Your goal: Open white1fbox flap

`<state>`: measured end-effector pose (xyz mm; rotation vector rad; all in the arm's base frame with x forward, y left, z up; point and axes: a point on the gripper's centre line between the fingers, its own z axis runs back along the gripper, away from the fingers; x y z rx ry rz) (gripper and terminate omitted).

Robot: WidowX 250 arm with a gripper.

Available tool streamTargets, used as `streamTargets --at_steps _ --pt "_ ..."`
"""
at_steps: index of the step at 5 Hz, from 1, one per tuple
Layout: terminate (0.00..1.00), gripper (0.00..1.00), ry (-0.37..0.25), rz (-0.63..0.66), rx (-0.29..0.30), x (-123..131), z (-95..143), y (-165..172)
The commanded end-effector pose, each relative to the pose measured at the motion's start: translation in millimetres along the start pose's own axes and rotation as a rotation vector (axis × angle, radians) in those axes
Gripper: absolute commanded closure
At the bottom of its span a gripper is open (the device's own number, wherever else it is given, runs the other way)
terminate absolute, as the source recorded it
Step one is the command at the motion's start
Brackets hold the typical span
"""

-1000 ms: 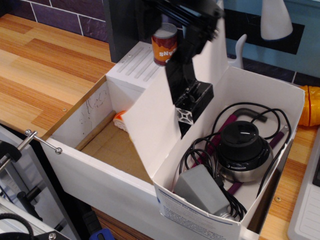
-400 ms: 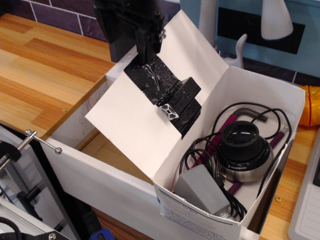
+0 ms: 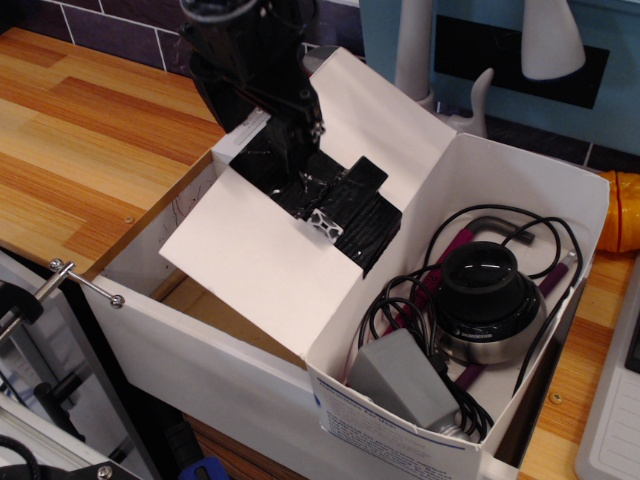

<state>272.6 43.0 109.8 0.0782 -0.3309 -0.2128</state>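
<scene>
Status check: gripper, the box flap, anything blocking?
Black gripper on flap's black patch; jaw state unclear. Broad white cardboard flap swung outward from large white cardboard box. No obstruction visible.

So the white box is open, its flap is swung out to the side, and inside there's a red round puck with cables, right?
Not quite. The round puck is black with a silver base, not red, as the observation.image view shows. The rest holds: the white box is open, its flap is swung out to the side, and cables lie around the puck.
</scene>
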Motion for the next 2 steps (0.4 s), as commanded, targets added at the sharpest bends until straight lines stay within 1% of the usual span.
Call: streamTargets --at_steps 1,2 --pt "0.0 0.0 -0.079 -0.004 0.024 -1.5 -11.4 10.8" --pt "1.0 0.0 -0.11 -0.009 0.004 -3.1 -15.8 13.2"
